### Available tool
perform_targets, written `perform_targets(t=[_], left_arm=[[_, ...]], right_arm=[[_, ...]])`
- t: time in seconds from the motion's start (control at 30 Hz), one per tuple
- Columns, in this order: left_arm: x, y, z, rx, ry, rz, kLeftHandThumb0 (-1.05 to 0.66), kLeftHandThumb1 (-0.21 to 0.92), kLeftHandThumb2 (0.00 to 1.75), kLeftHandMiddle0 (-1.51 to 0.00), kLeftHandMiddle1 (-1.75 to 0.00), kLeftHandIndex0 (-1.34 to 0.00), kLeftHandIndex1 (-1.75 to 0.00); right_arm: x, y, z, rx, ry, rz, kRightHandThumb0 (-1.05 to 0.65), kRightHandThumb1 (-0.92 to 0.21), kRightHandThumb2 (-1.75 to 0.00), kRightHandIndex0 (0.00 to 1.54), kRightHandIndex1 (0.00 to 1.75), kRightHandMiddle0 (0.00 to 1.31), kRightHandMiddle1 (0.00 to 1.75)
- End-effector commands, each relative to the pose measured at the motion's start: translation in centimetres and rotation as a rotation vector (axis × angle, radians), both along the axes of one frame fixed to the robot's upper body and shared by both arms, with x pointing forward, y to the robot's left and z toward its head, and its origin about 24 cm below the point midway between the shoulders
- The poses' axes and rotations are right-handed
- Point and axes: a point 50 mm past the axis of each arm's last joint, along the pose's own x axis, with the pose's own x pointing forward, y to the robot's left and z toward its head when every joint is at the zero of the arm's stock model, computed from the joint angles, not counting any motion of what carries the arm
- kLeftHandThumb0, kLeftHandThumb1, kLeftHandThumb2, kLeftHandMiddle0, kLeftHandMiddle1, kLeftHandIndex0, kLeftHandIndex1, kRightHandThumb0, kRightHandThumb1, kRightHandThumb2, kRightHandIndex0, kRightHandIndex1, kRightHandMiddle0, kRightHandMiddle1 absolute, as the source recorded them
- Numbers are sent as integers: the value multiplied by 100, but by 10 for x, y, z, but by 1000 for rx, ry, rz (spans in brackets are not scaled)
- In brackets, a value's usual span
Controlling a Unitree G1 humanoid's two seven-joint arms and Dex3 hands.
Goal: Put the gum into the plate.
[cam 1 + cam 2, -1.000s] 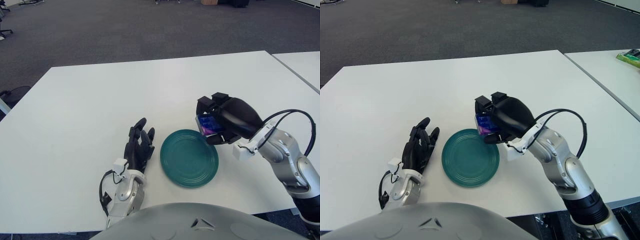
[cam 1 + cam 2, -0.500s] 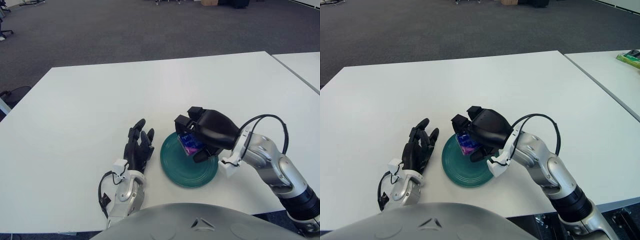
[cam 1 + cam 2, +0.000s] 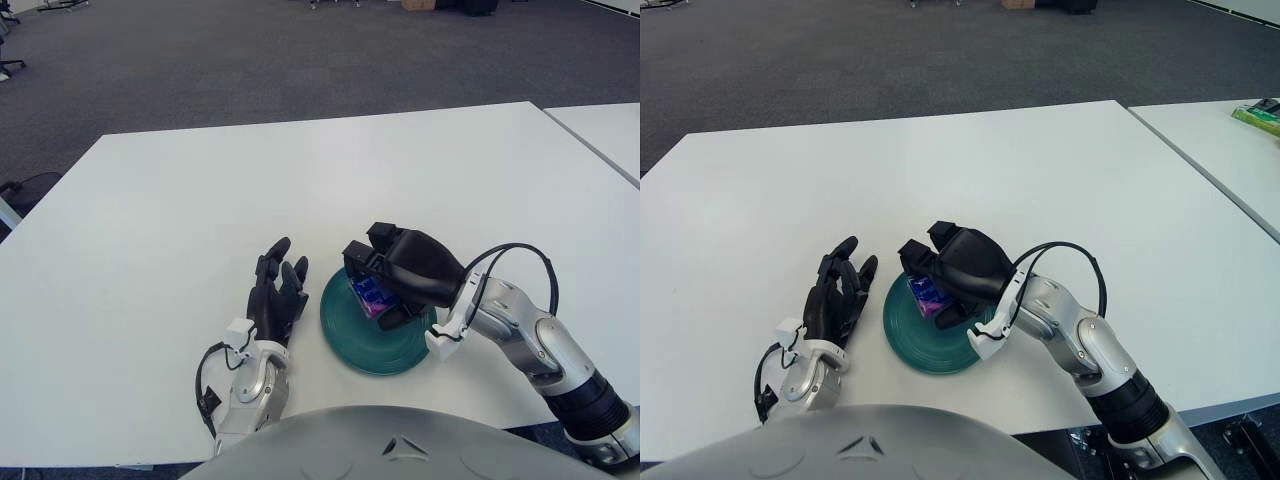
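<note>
White laminate covers the broad rectangular counter (image 3: 180,200). Nearest the camera, the left robot hand (image 3: 275,295), black-fingered on a silver wrist, shows just left of the round teal ridged plate (image 3: 385,345), its fingers loosely spread and holding nothing. The right robot hand (image 3: 385,280) reaches in from the right over the plate's far part, its black fingers (image 3: 358,258) closed around the small blue and purple gum packet (image 3: 370,295). The packet is a flat, glossy rectangle, bright blue at its upper end and shading to purple and magenta lower down; it sits tilted in the grip, above the plate's inner surface, and whether it touches the plate cannot be told. Any lettering on the wrapper is too small to read. Beyond the counter's far edge lies dark grey carpeted floor (image 3: 250,50), and a second white counter (image 3: 1230,150) stands right beside the first, to the right.
</note>
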Motion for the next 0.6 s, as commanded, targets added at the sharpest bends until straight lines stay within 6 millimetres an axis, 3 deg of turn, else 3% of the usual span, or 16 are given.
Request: perform_targets(t=[0.0,0.13,0.4,0.43,0.57], left_arm=[[12,-9,8,-61,-44,32,-69,92,79,-47,0,-8,-83],[12,-9,8,-55,-47,29,-69,92,80,-46,0,-7,-83],[13,-12,7,-66,-41,34,-69,92,84,-44,0,-4,-82],[13,-12,7,-69,-39,37,-68,92,85,-44,0,-4,-82],[14,-13,6,-83,-39,45,-67,92,87,-43,0,-2,-82]], right_arm=[[0,2,-2,4,-7,5,-41,-58,-98,104,175,42,175],[-1,3,-2,-23,-21,5,-40,-65,-89,98,175,37,175],[-1,4,0,-164,-119,9,-36,-89,-56,62,175,22,175],[-1,4,0,-177,-127,13,-51,-90,-63,57,175,17,171],[-1,4,0,-187,-137,31,-76,-92,-82,45,175,7,162]])
